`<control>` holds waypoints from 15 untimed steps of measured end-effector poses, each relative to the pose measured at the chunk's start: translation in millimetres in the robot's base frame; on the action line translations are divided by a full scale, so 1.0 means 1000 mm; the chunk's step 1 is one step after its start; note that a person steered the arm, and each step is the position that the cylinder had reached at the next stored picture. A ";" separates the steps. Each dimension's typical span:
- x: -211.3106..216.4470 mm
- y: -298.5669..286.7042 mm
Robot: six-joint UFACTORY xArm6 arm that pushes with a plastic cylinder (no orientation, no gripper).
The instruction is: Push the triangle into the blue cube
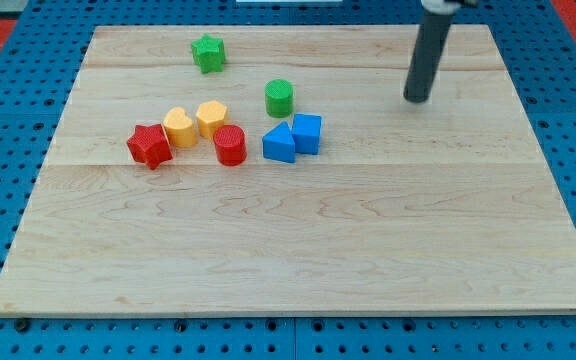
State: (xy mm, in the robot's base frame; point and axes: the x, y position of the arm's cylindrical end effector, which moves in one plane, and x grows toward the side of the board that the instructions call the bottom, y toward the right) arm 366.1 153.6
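Observation:
The blue triangle (279, 144) lies near the board's middle, touching the blue cube (307, 133) on its right. My tip (417, 99) is at the view's upper right, well to the right of both blue blocks and apart from every block.
A green cylinder (279, 97) stands just above the blue blocks. A red cylinder (230, 145), a yellow hexagon (211, 118), a yellow heart (179, 126) and a red star (149, 146) cluster to the left. A green star (208, 53) sits near the top. The wooden board (298, 260) ends at blue pegboard.

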 end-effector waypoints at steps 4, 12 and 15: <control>0.081 -0.139; -0.024 -0.203; -0.022 -0.316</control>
State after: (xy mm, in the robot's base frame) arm 343.6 -162.8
